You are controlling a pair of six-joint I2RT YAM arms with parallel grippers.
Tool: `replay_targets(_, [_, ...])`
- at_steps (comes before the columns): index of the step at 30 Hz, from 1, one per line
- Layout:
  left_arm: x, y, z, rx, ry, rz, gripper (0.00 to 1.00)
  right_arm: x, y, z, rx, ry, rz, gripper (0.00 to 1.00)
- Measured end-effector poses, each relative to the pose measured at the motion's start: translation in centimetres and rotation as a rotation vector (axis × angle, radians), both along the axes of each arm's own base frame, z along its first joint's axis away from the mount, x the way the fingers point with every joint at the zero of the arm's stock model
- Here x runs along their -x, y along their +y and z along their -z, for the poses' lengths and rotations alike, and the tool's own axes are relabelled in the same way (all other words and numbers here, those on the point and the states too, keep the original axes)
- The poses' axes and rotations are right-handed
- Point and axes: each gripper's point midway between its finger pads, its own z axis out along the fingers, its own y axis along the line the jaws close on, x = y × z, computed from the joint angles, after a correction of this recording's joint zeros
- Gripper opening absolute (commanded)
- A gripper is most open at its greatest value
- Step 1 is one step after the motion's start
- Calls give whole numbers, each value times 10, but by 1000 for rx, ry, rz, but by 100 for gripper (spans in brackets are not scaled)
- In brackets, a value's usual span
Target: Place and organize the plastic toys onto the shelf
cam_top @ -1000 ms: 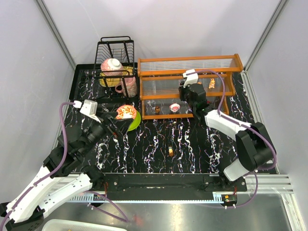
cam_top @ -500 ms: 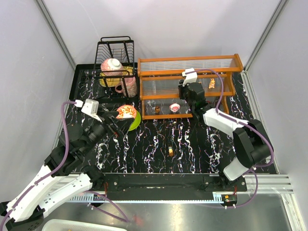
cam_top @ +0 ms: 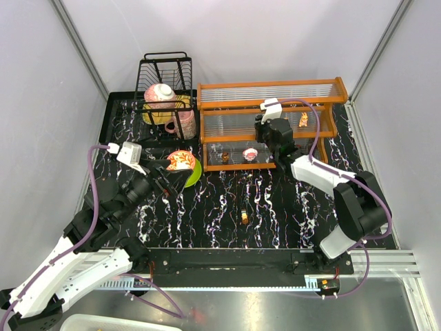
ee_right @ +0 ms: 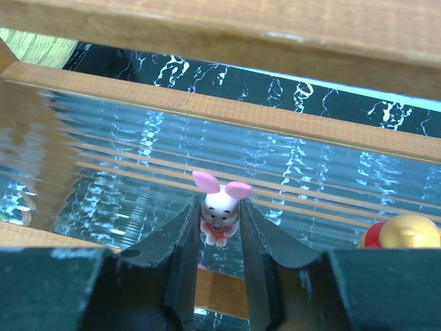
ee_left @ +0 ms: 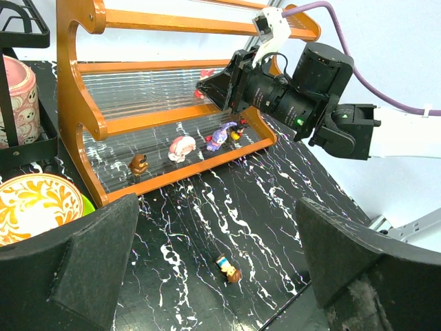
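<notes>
Black marbled tabletop [cam_top: 275, 207] — pale walls [cam_top: 241, 41]

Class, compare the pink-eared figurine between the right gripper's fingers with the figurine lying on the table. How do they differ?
The pink-eared figurine is upright between the fingers of the right gripper, over a ribbed panel of the shelf; the table figurine lies on the table, apart from the shelf. The pink-eared figurine is white and pink, the table figurine brownish. Both are tiny toys.

The shelf [cam_top: 269, 85] has a glossy orange wooden-looking frame and clear ribbed plastic panels; the pink-eared toy [ee_right: 219, 207] is shiny plastic; the table [cam_top: 275, 207] is glossy black marble-like
</notes>
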Motion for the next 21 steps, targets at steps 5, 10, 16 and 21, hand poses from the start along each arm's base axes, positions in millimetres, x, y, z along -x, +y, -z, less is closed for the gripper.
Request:
replay_targets(5, [0, 0, 0, 0, 0, 0, 99, 1, 1, 3, 1, 8, -11, 47])
replay_targets(10, [0, 0, 0, 0, 0, 1, 99, 2, 2, 4, 2, 14, -14, 59])
replay_targets(16, [0, 0, 0, 0, 0, 1, 99, 3, 1, 6, 3, 24, -12, 67])
replay_targets(21, [0, 0, 0, 0, 0, -1, 99, 11, -3, 1, -1, 47, -9, 72])
